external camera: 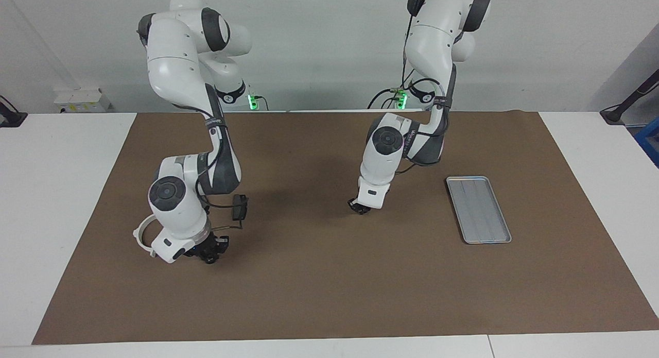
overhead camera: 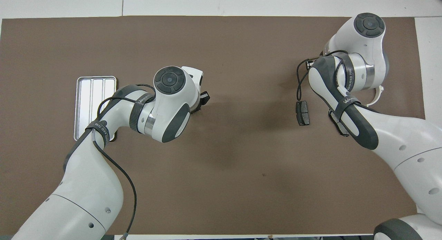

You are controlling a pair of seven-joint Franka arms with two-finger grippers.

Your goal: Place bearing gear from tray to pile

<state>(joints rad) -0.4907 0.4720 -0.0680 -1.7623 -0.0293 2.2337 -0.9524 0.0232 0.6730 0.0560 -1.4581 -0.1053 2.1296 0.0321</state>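
while left pincer [external camera: 360, 207] hangs mid-mat, tray [external camera: 479, 209] lies well apart

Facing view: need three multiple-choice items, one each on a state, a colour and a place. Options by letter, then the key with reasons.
1. The tray is:
A. stacked with parts
B. flipped upside down
C. holding nothing

2. The half-ring bracket is:
A. black
B. white
C. red

3. The left gripper is over:
A. the bare mat near the table's middle
B. the tray
C. the bracket

Key:
1 C, only its ridged floor shows inside the rim.
2 B, its arc stands out white against the brown mat.
3 A, it hangs low over bare mat well clear of the tray; it is the right gripper that sits down beside the bracket.
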